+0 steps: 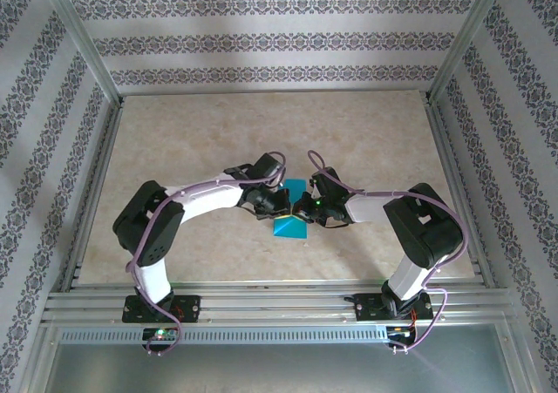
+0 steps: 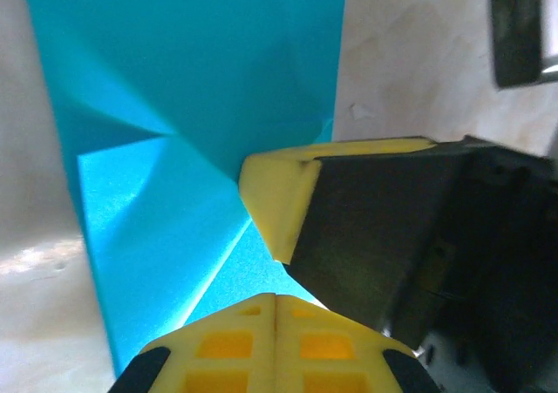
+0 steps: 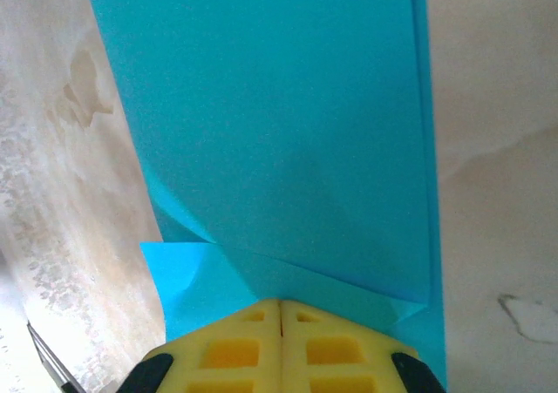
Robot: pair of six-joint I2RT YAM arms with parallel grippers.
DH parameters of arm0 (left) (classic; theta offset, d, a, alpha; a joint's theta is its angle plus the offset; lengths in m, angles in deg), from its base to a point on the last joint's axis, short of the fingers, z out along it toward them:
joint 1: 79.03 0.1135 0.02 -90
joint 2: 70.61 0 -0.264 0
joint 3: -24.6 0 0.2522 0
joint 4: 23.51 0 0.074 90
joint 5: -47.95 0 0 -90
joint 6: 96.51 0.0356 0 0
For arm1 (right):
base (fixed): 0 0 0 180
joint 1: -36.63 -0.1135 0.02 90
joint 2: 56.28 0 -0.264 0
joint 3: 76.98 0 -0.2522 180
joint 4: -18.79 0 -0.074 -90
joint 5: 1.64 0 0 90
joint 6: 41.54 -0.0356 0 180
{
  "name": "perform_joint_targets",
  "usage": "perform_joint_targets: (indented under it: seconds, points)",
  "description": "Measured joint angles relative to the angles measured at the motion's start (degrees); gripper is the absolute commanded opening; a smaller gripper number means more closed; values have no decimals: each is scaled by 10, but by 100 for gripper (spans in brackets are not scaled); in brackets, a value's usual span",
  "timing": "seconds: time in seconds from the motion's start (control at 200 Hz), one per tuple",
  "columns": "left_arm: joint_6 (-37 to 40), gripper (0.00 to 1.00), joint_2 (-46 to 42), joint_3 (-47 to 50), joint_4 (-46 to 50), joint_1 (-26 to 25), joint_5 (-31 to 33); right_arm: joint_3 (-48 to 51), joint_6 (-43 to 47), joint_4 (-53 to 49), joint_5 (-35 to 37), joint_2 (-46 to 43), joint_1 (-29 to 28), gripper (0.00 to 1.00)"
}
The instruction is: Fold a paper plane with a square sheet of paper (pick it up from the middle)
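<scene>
Teal and creased: seeing the paper (image 1: 289, 226) lying mid-frame on the table (image 1: 192, 140). Pressing the left gripper (image 2: 275, 299) fingers together, seemingly pinching the paper's middle; likewise with the right gripper (image 3: 281, 304). Stretching lengthwise from both fingertips toward the top of each wrist view. Meeting nose to nose, neither arm being nearer.

I worked over a beige, marbled surface (image 1: 261, 123). Walls (image 1: 261, 36) of pale wallpaper with dark patterned bands stood on the far, left and right sides. Silver frame posts (image 1: 85, 44) rose from the far corners. Metal rails (image 1: 279, 304) and a slotted strip (image 1: 279, 334) ran along the near edge.
</scene>
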Motion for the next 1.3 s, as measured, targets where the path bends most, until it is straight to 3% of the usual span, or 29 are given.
perform_joint_targets:
  seconds: [0.739, 1.304]
  points:
    - [28, 0, 56, 2, -2, -5, 0, -4, -2, 6, -18, 11, 4, 0]
    - [46, 0, -23, 102, 0, -5, 4, -26, 1, -21, -24, 24, 7, 0]
